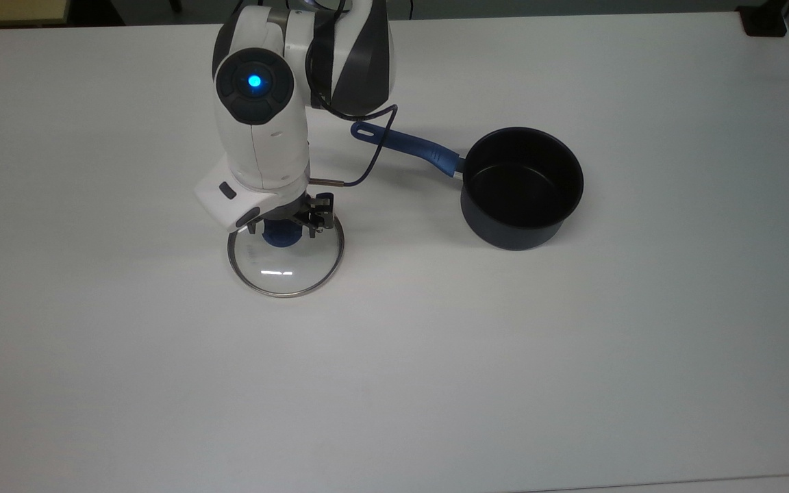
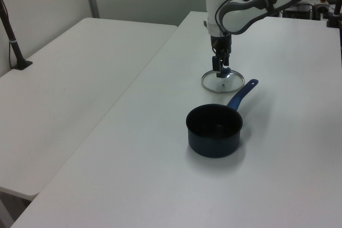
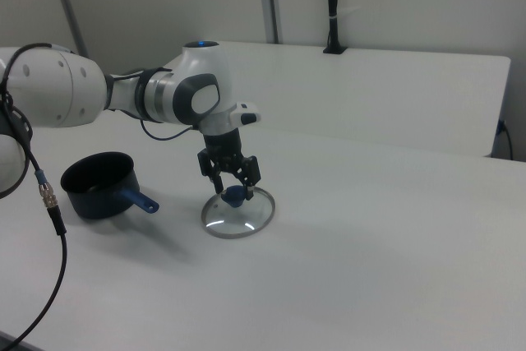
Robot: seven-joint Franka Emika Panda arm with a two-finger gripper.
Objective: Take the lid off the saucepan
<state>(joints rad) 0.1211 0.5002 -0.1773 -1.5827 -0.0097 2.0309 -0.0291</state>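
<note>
I see the lid (image 1: 285, 257) lying flat on the white table (image 1: 435, 356), off the pot. In the top view it sits to the left of the saucepan (image 1: 522, 186), well apart from it. Its blue knob (image 1: 281, 237) pokes up in the middle.

The saucepan stands upright and open. I look inside it in the top view and it is dark, with nothing in it. Its long blue handle (image 1: 405, 145) points toward the top view's left and a bit to the far side, and the tip ends near the arm (image 1: 261, 123).

My gripper (image 3: 231, 178) hangs right over the knob. In the right view its two fingers (image 3: 253, 172) are spread wide, one on each side of the knob, and they do not pinch it. They hold nothing.

A thin black cable (image 1: 367, 157) loops from the arm across the saucepan's handle in the top view.

There is lots of bare table on the near side of the lid and to the top view's left. The far edge of the table runs behind the arm. In the left view a second white table (image 2: 69, 78) stands next to this one, on the left view's left.
</note>
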